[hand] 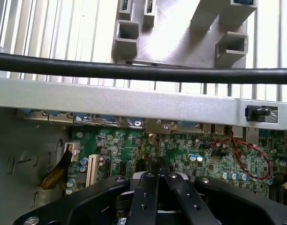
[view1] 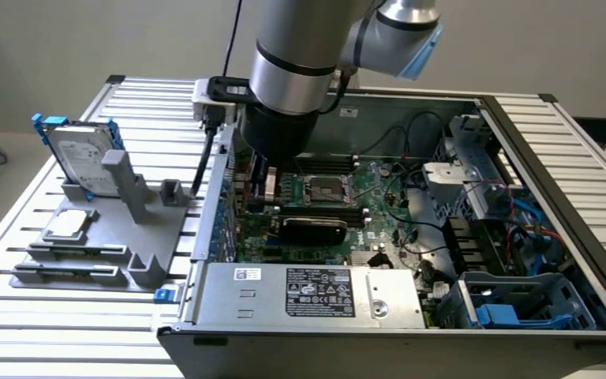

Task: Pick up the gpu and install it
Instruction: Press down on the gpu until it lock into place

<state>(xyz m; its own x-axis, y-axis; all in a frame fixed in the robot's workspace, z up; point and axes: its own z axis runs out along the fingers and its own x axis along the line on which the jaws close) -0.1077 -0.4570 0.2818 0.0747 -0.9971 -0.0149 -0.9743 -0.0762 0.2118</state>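
My arm reaches straight down into the open computer case, with the claw low over the motherboard and its fingers drawn together. The gpu sits shroud-up just beside the claw. Beyond the claw, a black cable crosses the case's rear wall.

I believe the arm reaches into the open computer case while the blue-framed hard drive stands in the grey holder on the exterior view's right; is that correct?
Not quite: the exterior view shows the blue-framed hard drive in the grey holder on its left, not right. The arm does reach into the open computer case.
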